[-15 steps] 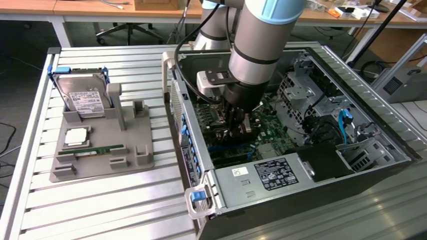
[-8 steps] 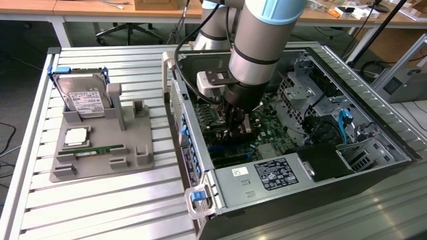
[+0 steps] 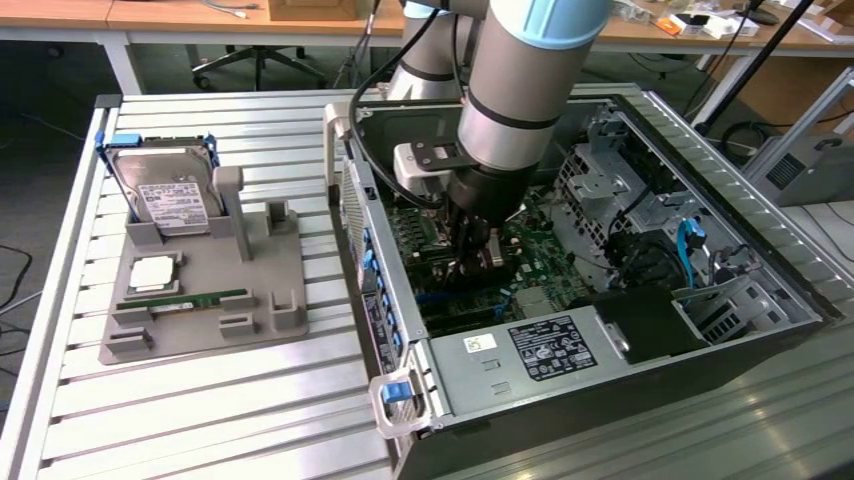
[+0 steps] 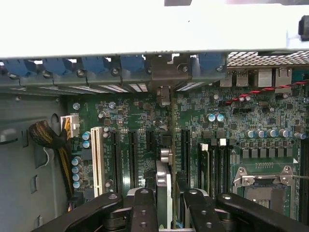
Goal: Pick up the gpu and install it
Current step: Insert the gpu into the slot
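The arm is reaching down into the open computer case (image 3: 400, 300). Its gripper (image 4: 167, 195) is about half closed, and the fingers (image 4: 145, 208) are clamped on either side of the graphics card (image 4: 163, 179). The card stands on edge between them, low over the main board (image 4: 251, 145). From the wrist view it shows as a thin strip running straight away from the gripper toward the rear wall of the case (image 4: 145, 29), where the blue clips (image 4: 94, 65) sit in a row. Its far end reaches the dark opening in that wall (image 4: 164, 72). I can't tell whether its lower edge has entered a slot.

This looks like the seating step, and what counts here is being square.
- **Alignment:** The card should stay upright and parallel to the long black slots (image 4: 133, 154) on either side of the gripper, with its edge right over its own slot, not the board between them.
- **Bracket end:** This end has to sit true in the rear opening, or the card will bind and tip.
- **Pressure:** It should go straight down, evenly along the card's length and without rocking, since the grip is on one end.
- **Clearance:** The small round capacitors (image 4: 215, 117) and the red wires (image 4: 260, 92) beyond the gripper are near enough to mind.

Well off to one side of the gripper, outside the case, the hard drive (image 3: 167, 195) rests in its grey stand (image 3: 254, 290).
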Motion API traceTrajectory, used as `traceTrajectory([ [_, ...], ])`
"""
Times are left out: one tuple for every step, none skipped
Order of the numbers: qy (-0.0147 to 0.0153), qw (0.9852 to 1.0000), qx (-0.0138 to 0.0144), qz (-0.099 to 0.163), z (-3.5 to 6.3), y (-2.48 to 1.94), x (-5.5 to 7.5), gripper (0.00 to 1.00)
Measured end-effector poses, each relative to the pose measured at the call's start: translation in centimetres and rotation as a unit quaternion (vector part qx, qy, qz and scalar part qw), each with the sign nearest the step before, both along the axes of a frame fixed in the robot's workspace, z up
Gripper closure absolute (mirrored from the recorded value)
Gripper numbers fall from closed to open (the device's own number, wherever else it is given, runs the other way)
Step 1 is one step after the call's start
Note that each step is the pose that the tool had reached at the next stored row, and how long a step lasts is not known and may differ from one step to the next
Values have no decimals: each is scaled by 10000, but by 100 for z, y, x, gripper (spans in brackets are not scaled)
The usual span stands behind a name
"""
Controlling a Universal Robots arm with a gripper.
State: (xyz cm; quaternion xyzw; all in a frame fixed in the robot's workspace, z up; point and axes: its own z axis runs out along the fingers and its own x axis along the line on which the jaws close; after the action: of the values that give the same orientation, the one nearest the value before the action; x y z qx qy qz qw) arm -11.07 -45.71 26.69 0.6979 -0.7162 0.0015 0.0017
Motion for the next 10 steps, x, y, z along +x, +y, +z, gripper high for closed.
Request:
traceTrajectory([
  [0,10000,-1,0,0,5,0,73],
  [1,10000,-2,0,-2,10,0,73],
  [1,10000,-2,0,-4,22,0,73],
  [1,10000,-2,0,-6,35,0,73],
  [1,10000,-2,1,-8,38,0,73],
  [1,10000,-3,1,-11,40,1,73],
  [1,10000,-3,1,-13,40,0,73],
  [1,10000,-4,1,-15,40,0,73],
  [1,10000,-4,0,-15,40,0,73],
  [1,10000,-3,1,-16,40,0,73],
])
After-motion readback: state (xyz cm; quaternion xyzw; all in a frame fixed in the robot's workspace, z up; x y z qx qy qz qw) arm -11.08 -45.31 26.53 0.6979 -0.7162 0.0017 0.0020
